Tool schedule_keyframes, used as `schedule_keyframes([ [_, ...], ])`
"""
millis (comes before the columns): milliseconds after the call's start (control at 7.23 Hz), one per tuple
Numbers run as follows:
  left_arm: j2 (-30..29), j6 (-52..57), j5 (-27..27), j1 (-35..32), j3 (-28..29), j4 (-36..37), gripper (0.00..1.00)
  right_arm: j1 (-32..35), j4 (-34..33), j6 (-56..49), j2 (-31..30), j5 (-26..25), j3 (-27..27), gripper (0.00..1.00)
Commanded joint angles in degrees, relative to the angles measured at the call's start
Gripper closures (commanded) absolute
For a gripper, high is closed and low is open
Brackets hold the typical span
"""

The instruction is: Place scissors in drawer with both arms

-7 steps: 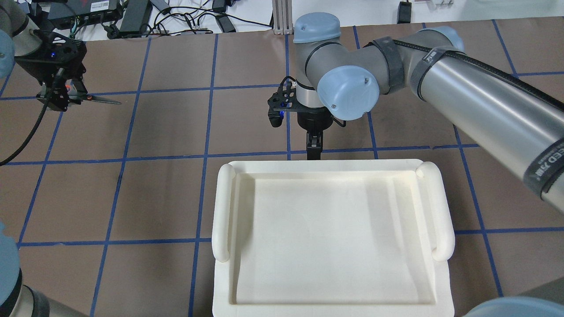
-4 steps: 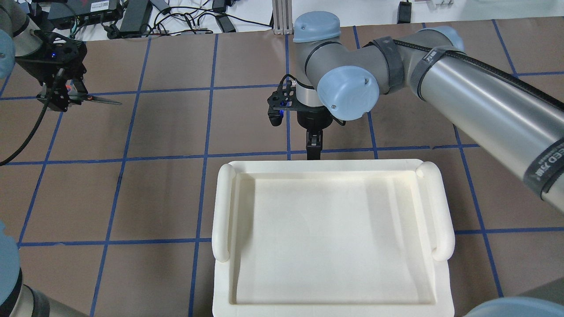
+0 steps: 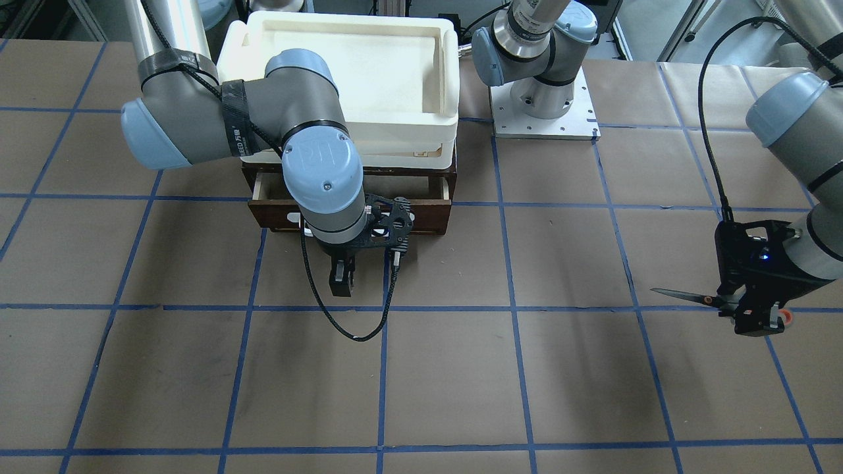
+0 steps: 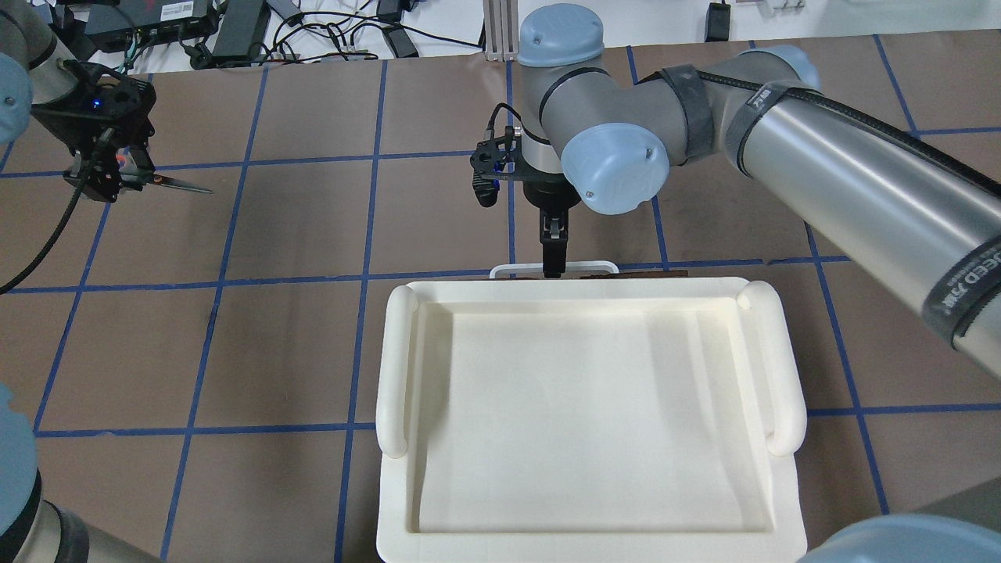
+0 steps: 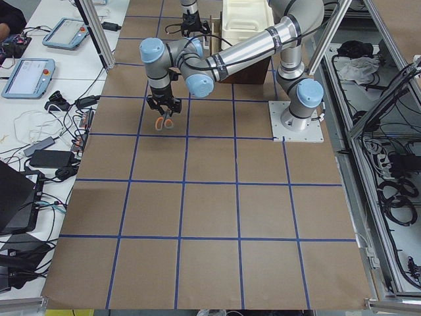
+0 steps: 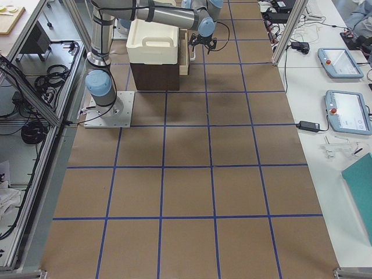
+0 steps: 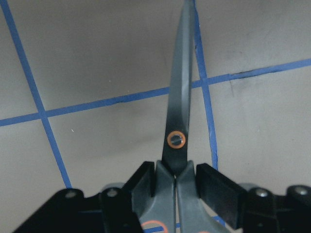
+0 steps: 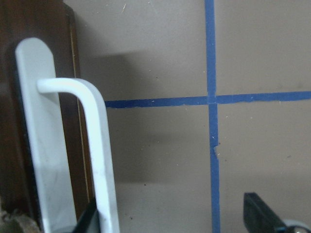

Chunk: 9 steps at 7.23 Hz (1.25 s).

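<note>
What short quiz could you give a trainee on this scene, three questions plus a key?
1. True or false: the left gripper holds the scissors.
2. The drawer is: A shut, B partly pulled out, C lifted out onto the table.
3. Which gripper is at the drawer's white handle?
Key: 1 true; 2 B; 3 the right gripper.
</note>
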Motion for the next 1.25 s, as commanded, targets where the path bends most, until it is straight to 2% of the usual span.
schedule_keyframes([
  [0,-0.1,0.0,0.0,0.0,0.0,0.0,1.00,-0.2,-3.0,-0.2,1.4,-0.1,-0.2,0.00],
  [1107,-0.2,0.0,-0.1,0.0,-0.1,0.0,1.00,-2.3,-2.6,-0.9,4.6,-0.2,-6.9,0.00],
])
